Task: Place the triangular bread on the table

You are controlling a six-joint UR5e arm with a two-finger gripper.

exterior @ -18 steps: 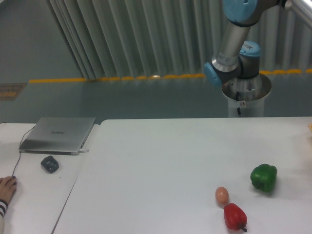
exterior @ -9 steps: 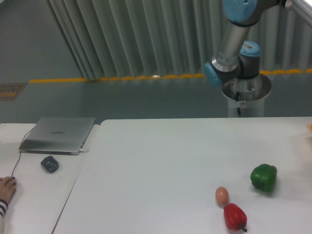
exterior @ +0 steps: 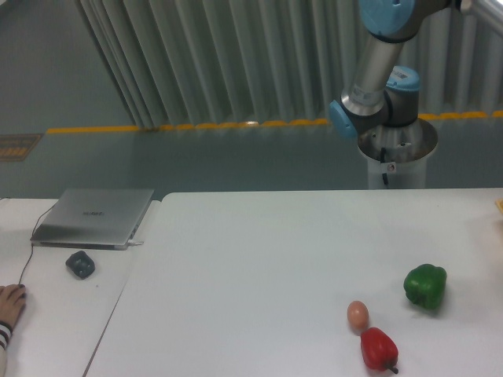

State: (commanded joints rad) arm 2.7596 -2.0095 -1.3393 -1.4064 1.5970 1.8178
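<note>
The worktop [exterior: 259,259] fills the lower frame. At lower right sit a green pepper [exterior: 425,286], an egg [exterior: 357,315] and a red pepper [exterior: 378,349]. The arm [exterior: 377,71] rises at upper right; its tool is out of frame, and no bread shows.

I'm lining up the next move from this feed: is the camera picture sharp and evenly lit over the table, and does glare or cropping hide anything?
Fixed camera: soft, slightly hazy focus, with even, diffuse light on the table. Green pepper, egg and red pepper cast only faint shadows. The white top is bright but there is no hard glare. The arm is cropped at the top edge, so the gripper is out of frame; at the right edge, only a tan sliver.
</note>
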